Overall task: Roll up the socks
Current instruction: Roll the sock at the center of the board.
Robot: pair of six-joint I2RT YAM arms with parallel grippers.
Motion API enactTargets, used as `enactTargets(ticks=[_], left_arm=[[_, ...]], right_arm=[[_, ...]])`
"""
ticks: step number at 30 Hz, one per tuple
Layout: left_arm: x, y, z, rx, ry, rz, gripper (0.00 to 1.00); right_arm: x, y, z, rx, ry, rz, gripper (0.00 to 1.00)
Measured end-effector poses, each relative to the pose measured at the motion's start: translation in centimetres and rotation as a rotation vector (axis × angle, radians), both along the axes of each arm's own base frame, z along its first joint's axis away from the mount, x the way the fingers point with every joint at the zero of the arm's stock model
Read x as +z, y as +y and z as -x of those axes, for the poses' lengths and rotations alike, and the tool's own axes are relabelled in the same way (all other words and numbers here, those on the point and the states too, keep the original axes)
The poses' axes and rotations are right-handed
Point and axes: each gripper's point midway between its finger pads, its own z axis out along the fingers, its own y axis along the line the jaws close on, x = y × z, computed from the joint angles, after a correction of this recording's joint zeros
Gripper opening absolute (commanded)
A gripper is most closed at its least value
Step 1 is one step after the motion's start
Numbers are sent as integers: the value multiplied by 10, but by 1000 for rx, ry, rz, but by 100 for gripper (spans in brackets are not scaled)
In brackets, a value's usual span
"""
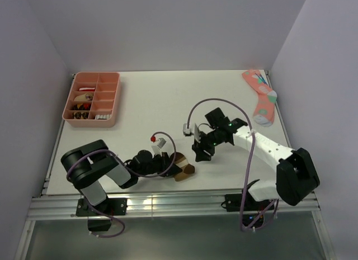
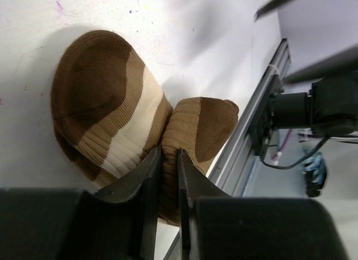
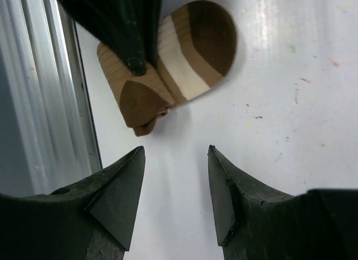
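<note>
The brown sock (image 1: 183, 169) lies bundled on itself close to the near edge of the table, a little left of its middle. The left gripper (image 2: 169, 154) has its fingers nearly closed, pinching one fold of the bundle. The right gripper (image 3: 174, 151) hangs just beside it, spread wide and holding nothing.

Only one fold is pinched, so the roll will probably spring loose if that grip eases or slips. A tug toward the near edge could drag the bundle onto the rail. If the right gripper comes in, it may knock the left fingers.

Count: one brown sock, one white striped sock in view, one pink sock (image 1: 260, 98) at the far right corner, one tray (image 1: 114, 103) at the far left corner
</note>
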Motion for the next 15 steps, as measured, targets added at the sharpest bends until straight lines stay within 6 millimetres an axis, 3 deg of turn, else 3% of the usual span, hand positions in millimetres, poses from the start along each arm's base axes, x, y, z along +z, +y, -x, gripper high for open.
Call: enactTargets(ticks=[7, 15], left_arm=[[-4, 5, 2, 2, 89, 71, 0], [-6, 8, 4, 0, 149, 97, 0]], right_arm=[[-32, 13, 53, 199, -153, 72, 58], [-34, 33, 46, 234, -326, 73, 58]])
